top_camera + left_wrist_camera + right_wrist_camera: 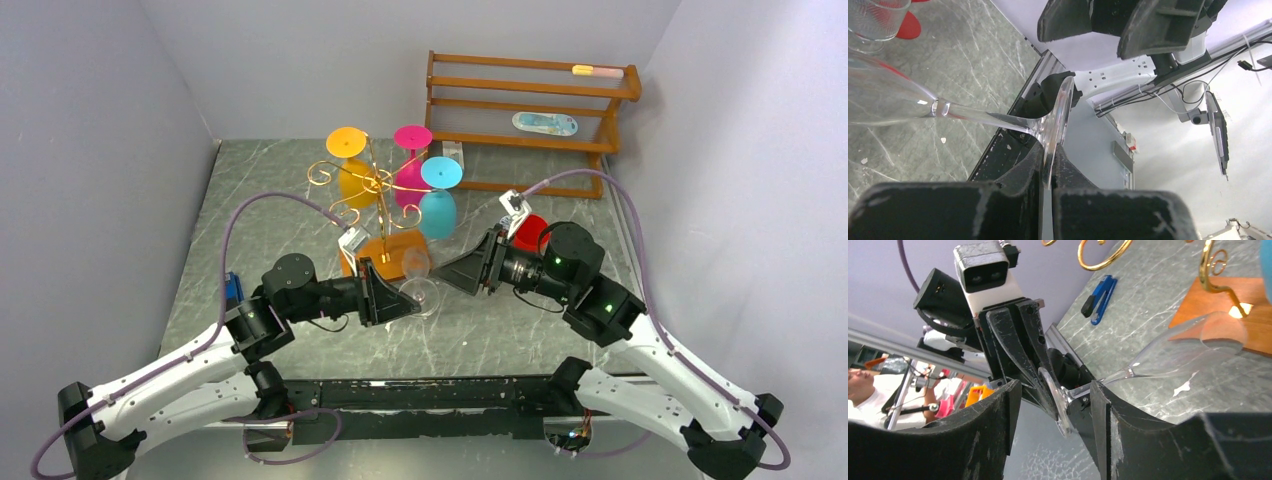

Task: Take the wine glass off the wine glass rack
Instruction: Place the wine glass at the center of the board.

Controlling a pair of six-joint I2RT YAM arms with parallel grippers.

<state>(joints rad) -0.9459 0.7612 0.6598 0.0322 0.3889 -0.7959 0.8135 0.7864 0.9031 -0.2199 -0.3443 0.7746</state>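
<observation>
At the near edge of the grey marbled table (300, 200), between the two arms: the left gripper (403, 302) is clamped on the round foot of a clear stemmed wine glass (420, 278), the disc pinched edge-on between both fingers. The glass is off the rack and is held at a slant, its bowl pointing down and away toward the rack's wooden base.

The right gripper (452, 272) faces it with jaws spread, one finger on either side of the foot. Contact cannot be told.

Just behind stands the thin gold wire wine glass rack (372, 185) on its flat orange-brown base. An orange glass (347, 143), a pink glass (412, 137) and a light-blue glass (440, 172) hang on it foot-up.

Far back at the wall is a brown wooden slatted shelf (530, 110).
</observation>
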